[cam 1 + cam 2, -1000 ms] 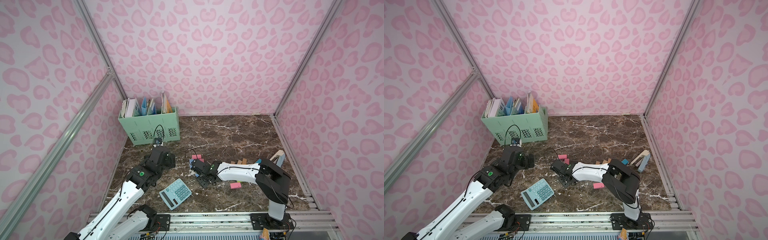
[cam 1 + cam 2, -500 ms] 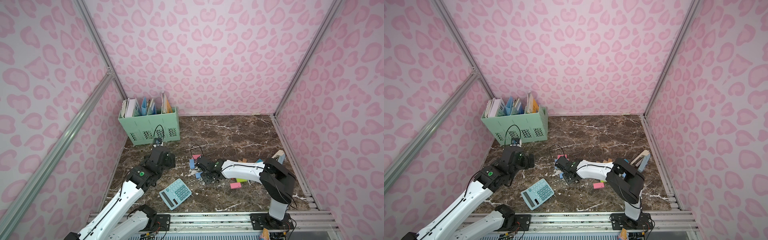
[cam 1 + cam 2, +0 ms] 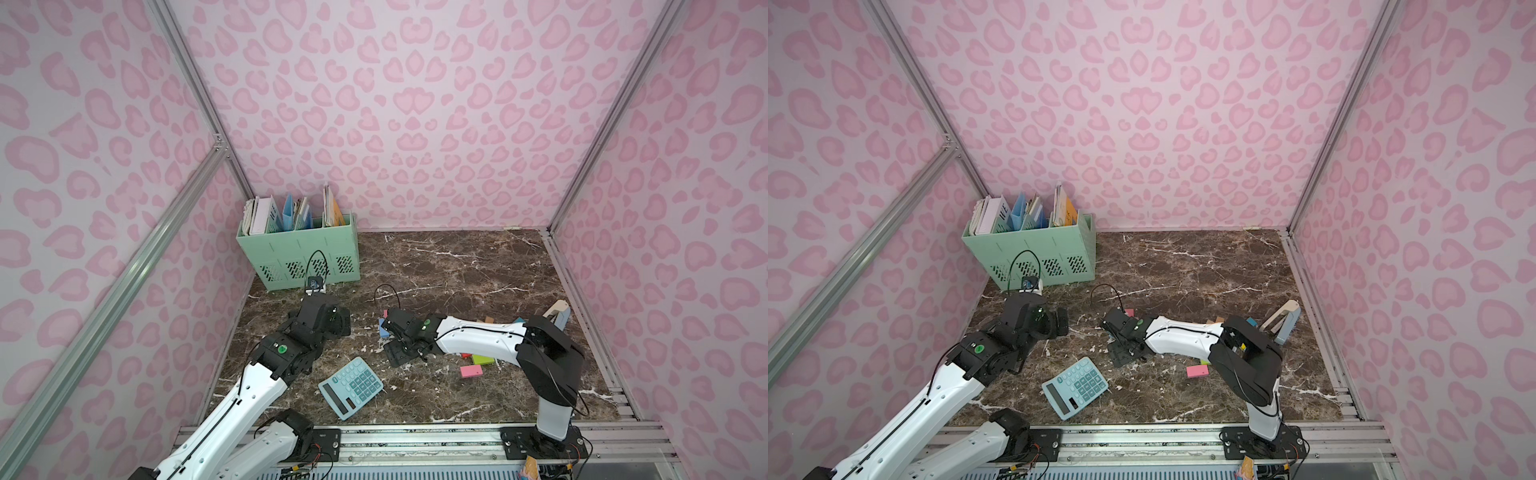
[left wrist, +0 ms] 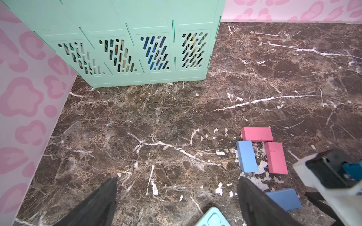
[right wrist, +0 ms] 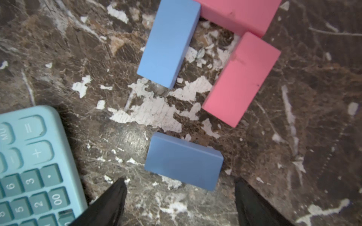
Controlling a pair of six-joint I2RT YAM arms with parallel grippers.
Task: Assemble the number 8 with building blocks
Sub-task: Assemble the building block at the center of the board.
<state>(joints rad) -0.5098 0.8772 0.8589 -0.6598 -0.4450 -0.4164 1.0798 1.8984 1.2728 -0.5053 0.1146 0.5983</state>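
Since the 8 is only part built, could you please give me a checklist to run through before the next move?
1. The right gripper is open and clear of the lower blue block: ok.
2. The lower blue block lies flat on the table: ok.
3. It closes the loop with the upright blue block and the side pink block: not ok, there are gaps and it sits skewed.
4. The left gripper is open and empty: ok.
5. The calculator touches no block: ok.
6. Enough spare blocks are left: cannot tell, the right arm hides some.
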